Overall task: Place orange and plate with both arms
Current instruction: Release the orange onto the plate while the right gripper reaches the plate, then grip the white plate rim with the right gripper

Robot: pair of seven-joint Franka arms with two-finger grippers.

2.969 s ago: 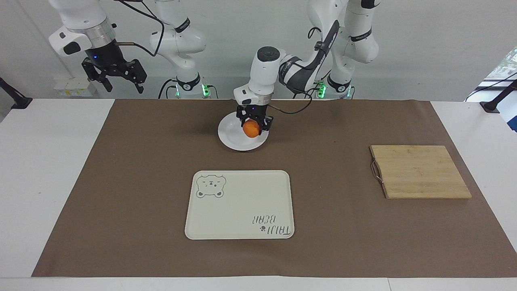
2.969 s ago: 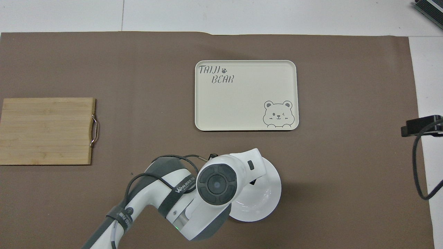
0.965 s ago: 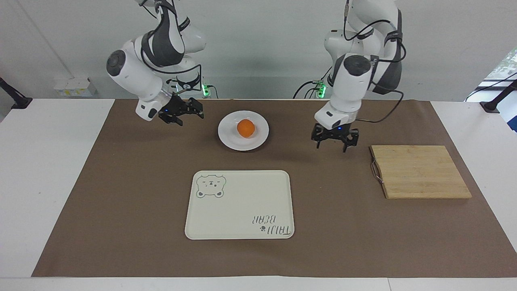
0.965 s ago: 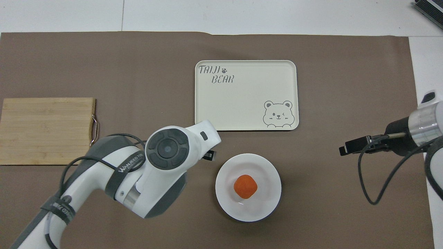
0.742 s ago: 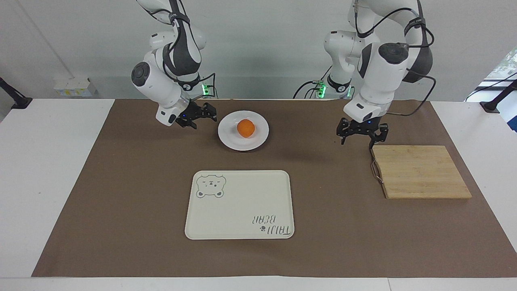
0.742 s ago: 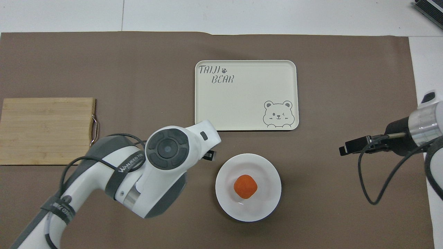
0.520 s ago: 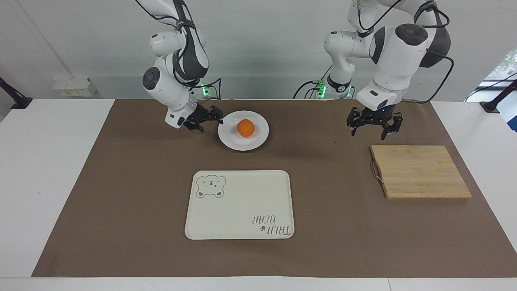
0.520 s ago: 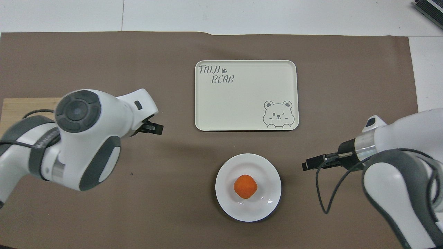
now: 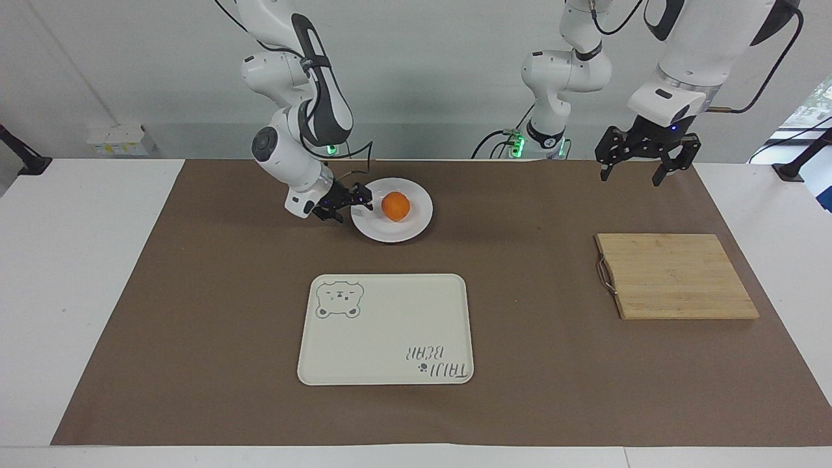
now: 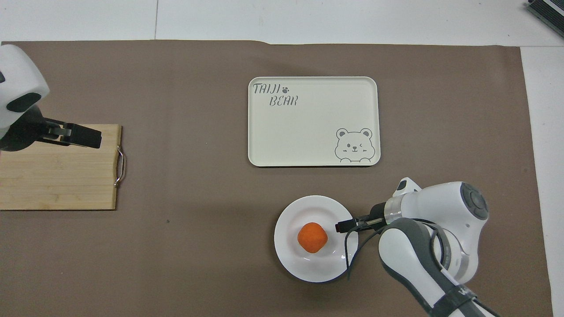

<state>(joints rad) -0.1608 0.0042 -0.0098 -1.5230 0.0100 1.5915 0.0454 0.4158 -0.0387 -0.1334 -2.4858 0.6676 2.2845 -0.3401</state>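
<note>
The orange (image 9: 395,206) lies in the middle of the white plate (image 9: 390,235), on the brown mat close to the robots. In the overhead view the orange (image 10: 312,237) sits centred on the plate (image 10: 308,275). My right gripper (image 9: 351,204) is low, turned on its side and open, with its fingertips at the plate's rim toward the right arm's end; it also shows in the overhead view (image 10: 340,227). My left gripper (image 9: 634,174) is open and empty, raised high at the left arm's end; in the overhead view it (image 10: 90,138) appears over the cutting board.
A cream tray with a bear drawing (image 9: 387,331) lies farther from the robots than the plate; it also shows in the overhead view (image 10: 313,132). A wooden cutting board with a metal handle (image 9: 676,276) lies toward the left arm's end.
The left gripper let go of the orange on the plate, then rose and swung away toward its own end. The right gripper came down and moved in to the plate's rim.
</note>
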